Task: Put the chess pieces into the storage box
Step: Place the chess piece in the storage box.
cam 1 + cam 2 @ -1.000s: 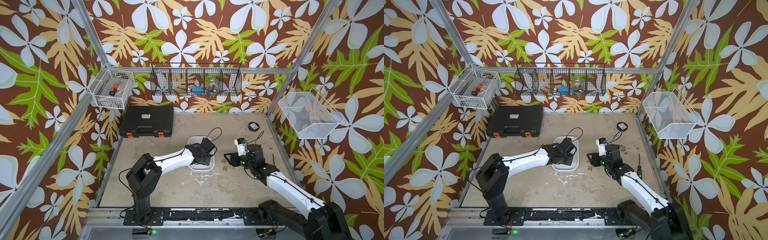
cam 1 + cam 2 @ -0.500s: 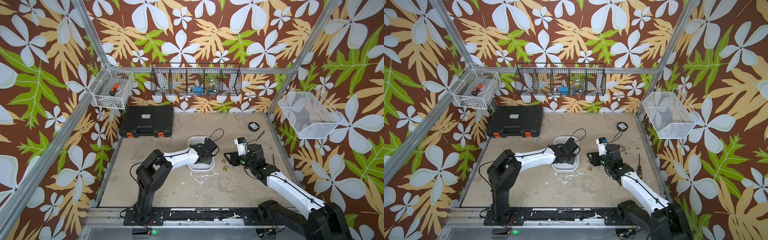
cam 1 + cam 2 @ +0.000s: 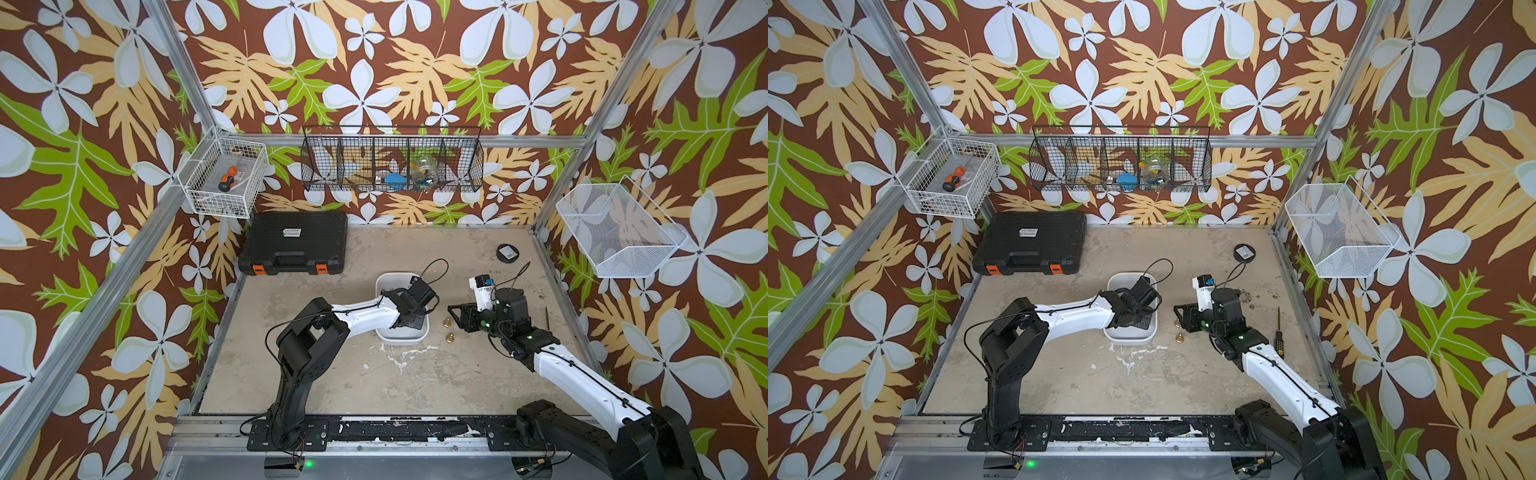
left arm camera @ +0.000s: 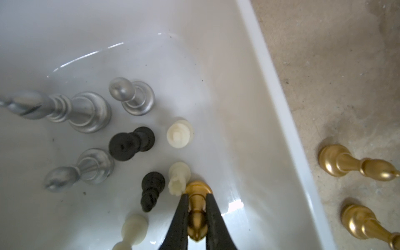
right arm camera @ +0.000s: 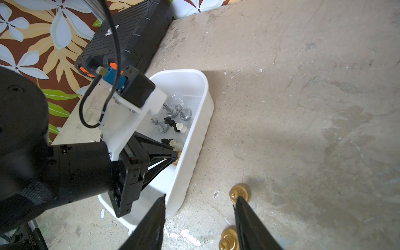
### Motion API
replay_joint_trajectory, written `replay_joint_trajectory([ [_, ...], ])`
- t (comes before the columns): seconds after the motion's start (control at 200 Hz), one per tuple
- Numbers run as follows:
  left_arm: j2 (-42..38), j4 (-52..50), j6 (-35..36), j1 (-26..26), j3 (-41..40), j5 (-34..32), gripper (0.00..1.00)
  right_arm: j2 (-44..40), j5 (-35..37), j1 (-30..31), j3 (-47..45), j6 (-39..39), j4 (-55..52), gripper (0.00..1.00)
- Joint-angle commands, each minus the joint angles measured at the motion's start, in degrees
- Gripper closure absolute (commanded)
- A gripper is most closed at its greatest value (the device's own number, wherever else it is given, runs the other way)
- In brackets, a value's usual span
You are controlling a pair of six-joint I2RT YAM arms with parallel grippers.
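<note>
On the desk (image 3: 332, 374), in both top views, the storage box (image 3: 388, 279) lay mid-field with the left arm reaching into it. Two loose gold pieces (image 3: 449, 337) stood between the box and the right claw (image 3: 455, 318).

Left wrist view: the left claw (image 4: 197, 195) was pinched narrowly on a gold piece (image 4: 195, 225) low inside the box, beside a cream piece (image 4: 178, 179). Silver and black pieces stood further in. The step was judged to be the release. The next move called for parting the jaws and lifting clear without toppling neighbours. Whether the base touched the floor could not be told.

Right wrist view: the right claw, half open and empty, hung over the loose pieces. One was partly hidden by a finger, the other cut off by the frame.
</note>
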Motion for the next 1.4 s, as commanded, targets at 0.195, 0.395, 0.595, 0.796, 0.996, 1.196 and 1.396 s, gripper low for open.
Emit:
replay_joint_trajectory([
  [0.195, -0.15, -0.23, 1.0, -0.2, 0.18, -0.36, 0.77, -0.3, -0.22, 0.02, -0.04, -0.31, 1.23, 0.47],
  [0.395, -1.51, -1.29, 0.74, -0.64, 1.18, -0.07, 0.72, -0.26, -0.18, -0.05, 0.07, -0.34, 1.22, 0.47],
  [0.595, -6.59, -4.71, 0.26, -1.29, 3.44, 0.27, 0.68, -0.39, 0.06, 0.0, 0.01, -0.31, 1.04, 0.47],
  [0.796, -17.56, -12.29, -3.46, 1.52, 2.63, 3.5, 0.61, -0.17, -2.8, -0.02, -0.54, -1.0, 2.47, 0.46],
  [0.996, -32.7, -20.79, -6.32, 13.56, -5.37, 4.05, 0.54, -1.83, -6.86, 6.77, -1.23, -2.58, 7.2, 0.46],
  [1.196, -38.48, -20.76, -6.05, 30.67, -18.69, 9.32, 0.54, -1.25, -3.86, 16.77, 0.2, -5.69, 9.68, 0.46],
  [1.396, -36.06, -18.73, -7.0, 32.72, -23.05, 8.11, 0.54, 0.4, -1.66, 17.57, 2.0, -7.06, 7.21, 0.46],
])
